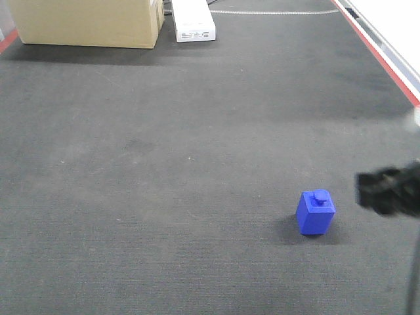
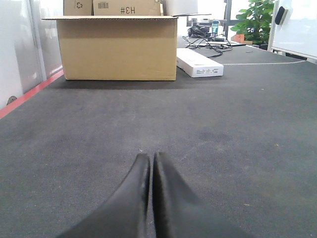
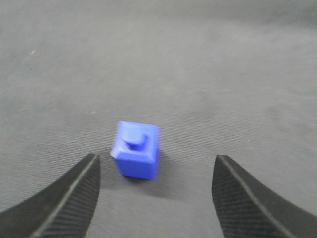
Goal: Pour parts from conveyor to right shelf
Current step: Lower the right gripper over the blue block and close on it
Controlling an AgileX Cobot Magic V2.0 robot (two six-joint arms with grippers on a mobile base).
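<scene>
The blue block (image 3: 136,148) stands stud-up on the near right of the conveyor (image 1: 164,164). The right fingers (image 3: 64,198) are spread wide just short of it, not touching. The left fingers (image 2: 133,198) are pressed together, empty. The step looks like the approach; next they must straddle the block and close squarely.
</scene>
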